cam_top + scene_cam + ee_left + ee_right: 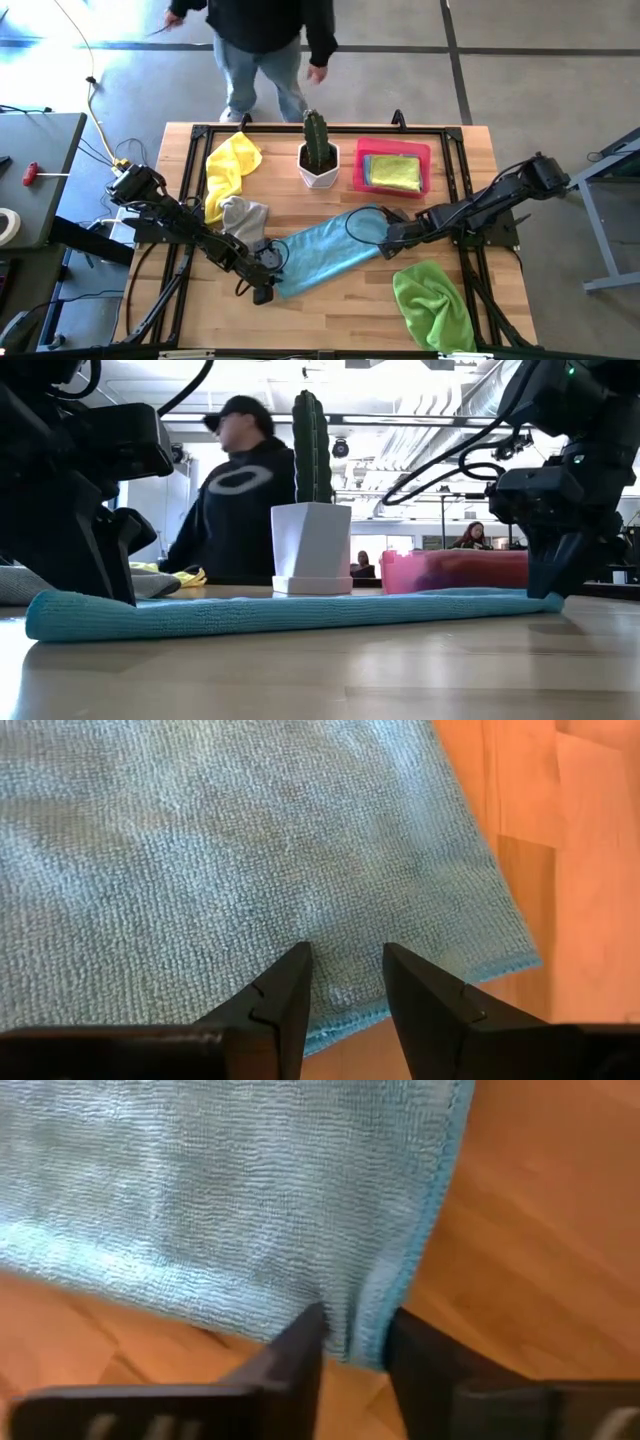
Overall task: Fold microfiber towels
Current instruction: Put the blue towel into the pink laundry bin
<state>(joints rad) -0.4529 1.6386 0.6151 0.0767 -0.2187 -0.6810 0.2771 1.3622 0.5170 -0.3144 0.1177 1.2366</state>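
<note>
A light blue towel [330, 255] lies stretched out slantwise on the wooden table, from near left to far right. My left gripper [262, 292] stands on its near-left end, with its fingers [290, 995] set down on the cloth just inside the edge. My right gripper [384, 240] is at the towel's far-right end and is closing on the cloth there [355, 1335]. In the low view the towel [290, 612] lies flat between both grippers. My left gripper has its two fingers apart on the light blue towel [345, 1000], just inside the hemmed edge and near a corner. The fingers slant down from above. The towel lies flat on the table. My right gripper is closing on the towel's hemmed edge [368, 1315] near a corner, and the cloth is bunched into a ridge between the two fingers. The fingers point steeply down. The towel rests on the table, neither lifted nor taut.
A cactus in a white pot [318, 158] stands at the far middle, beside a pink tray [358, 170] that holds a folded yellow-green cloth. A yellow towel [232, 165] and a grey one [246, 216] lie at the left, a lime green one [432, 300] at the near right. A person [262, 40] stands beyond the far edge.
</note>
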